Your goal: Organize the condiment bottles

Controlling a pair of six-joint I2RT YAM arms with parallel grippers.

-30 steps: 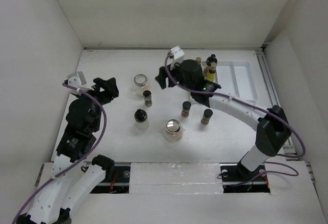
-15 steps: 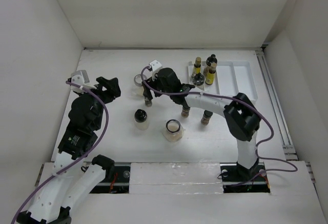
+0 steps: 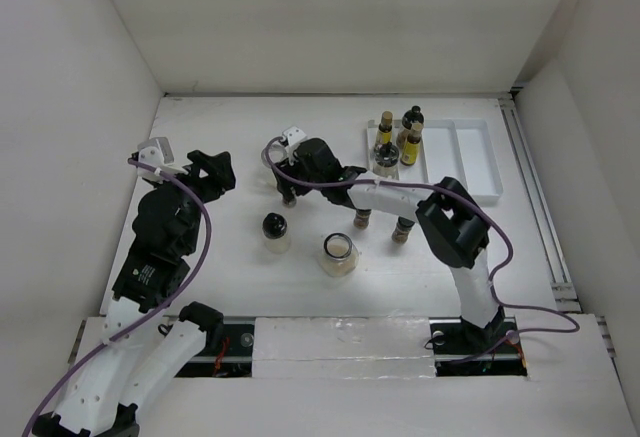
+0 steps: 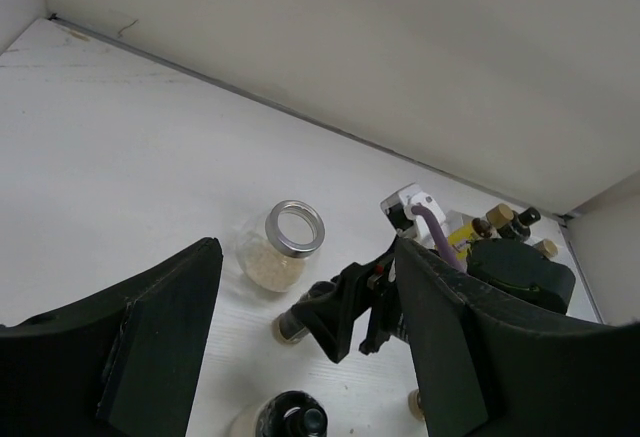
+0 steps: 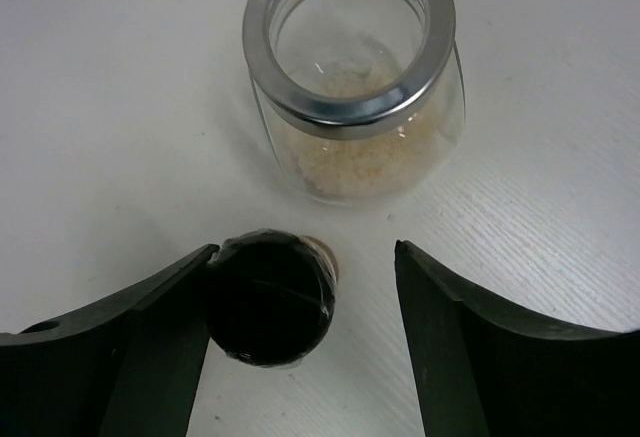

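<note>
My right gripper is open and low over a brown spice jar with a black cap. The cap sits between the jaws, against the left one. Just behind it stands a silver-rimmed jar of pale grains. My left gripper is open and empty, held above the table to the left. Two more brown spice jars, a black-capped pale jar and a wide pale-filled jar stand mid-table. Yellow-oil bottles stand in the white tray.
The tray lies at the back right; its right compartments hold nothing. A dark-capped bottle and a small jar also stand in its left part. White walls close in the table on the left, back and right.
My right arm has swung left from beside the tray to the brown spice jar next to the silver-rimmed jar, jaws open around its cap. The left arm has barely moved.
</note>
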